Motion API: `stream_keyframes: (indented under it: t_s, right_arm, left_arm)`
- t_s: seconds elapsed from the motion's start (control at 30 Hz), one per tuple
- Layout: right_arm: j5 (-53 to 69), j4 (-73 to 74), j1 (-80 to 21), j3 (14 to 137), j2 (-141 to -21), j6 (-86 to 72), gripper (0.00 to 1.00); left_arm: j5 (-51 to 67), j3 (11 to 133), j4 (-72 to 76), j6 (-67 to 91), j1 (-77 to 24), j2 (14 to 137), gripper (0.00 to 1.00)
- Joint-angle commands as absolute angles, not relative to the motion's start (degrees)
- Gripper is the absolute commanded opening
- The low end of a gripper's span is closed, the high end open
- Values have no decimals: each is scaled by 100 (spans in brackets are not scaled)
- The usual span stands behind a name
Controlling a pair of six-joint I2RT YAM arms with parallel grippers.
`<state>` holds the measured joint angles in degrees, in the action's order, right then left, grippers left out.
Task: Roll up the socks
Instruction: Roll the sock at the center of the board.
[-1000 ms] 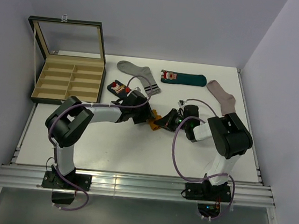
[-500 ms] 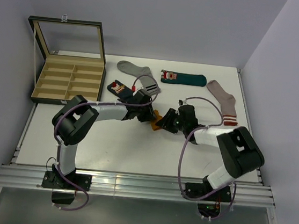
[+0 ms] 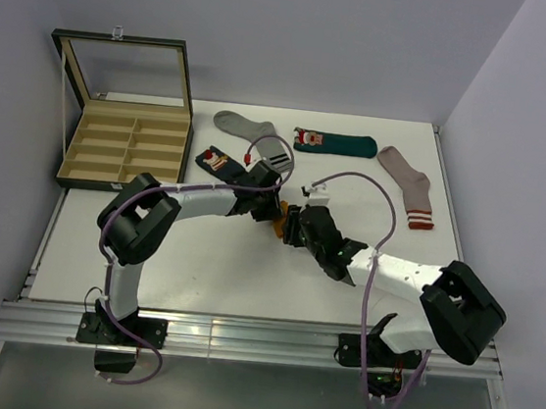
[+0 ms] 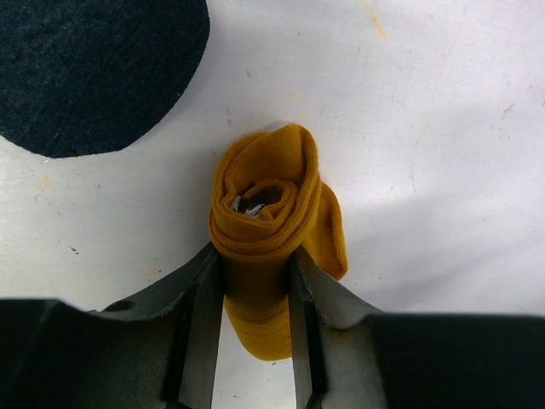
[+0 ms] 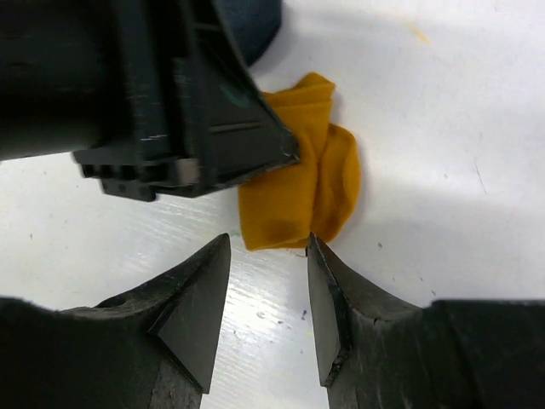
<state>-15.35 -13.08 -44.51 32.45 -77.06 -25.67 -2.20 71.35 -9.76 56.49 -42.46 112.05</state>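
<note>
The mustard-orange sock (image 4: 272, 204) is wound into a tight roll on the white table, with a loose flap on its right side. My left gripper (image 4: 255, 256) is shut on the roll, one finger pressed on each side. My right gripper (image 5: 268, 244) stands open just short of the sock's (image 5: 311, 183) near edge, with only bare table between its fingers. In the top view both grippers meet at the sock (image 3: 278, 225) in mid-table. The navy sock (image 3: 217, 163) lies flat left of them, and the dark teal sock (image 3: 334, 142) lies at the back.
A grey striped sock (image 3: 252, 131) lies at the back beside the teal one. A pinkish-beige sock (image 3: 408, 185) lies at the right. An open wooden compartment box (image 3: 122, 143) with its lid raised stands at the back left. The navy sock's toe (image 4: 94, 68) is close to the roll.
My right gripper has opened and let go of the mustard sock, and its arm has swung round toward the near side. My left gripper has closed on the roll.
</note>
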Motion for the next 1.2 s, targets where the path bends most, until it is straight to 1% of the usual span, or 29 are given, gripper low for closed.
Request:
stream_keyframes:
  t_s: [0.0, 0.27, 0.47, 0.7, 0.9, 1.03, 1.17]
  right_arm:
    - [-2171, -1923, -4754, 3313, -7769, -1786, 49]
    - [-2373, -2443, -5176, 3507, -8550, -1345, 49]
    - [-3084, -2733, -5379, 3516, -8981, -1292, 49]
    - [-3331, -2918, -5607, 3472, -8877, -1108, 51]
    - [-3463, -2874, -5643, 3612, -9052, -1020, 53]
    - [-3533, -2707, -5643, 3823, -9430, -1107, 54]
    - [-3735, -2164, -5643, 3972, -9921, -1414, 54]
  left_arm:
    - [-562, 7146, -1758, 5335, -4271, 11391, 32]
    - [-501, 7198, -1819, 5326, -4263, 11399, 32]
    - [-457, 7207, -1828, 5309, -4263, 11391, 32]
    - [-431, 7216, -1863, 5300, -4271, 11408, 32]
    - [-387, 7242, -1889, 5326, -4271, 11434, 31]
    - [-387, 7251, -1890, 5317, -4271, 11417, 31]
    - [-352, 7207, -1863, 5344, -4271, 11417, 31]
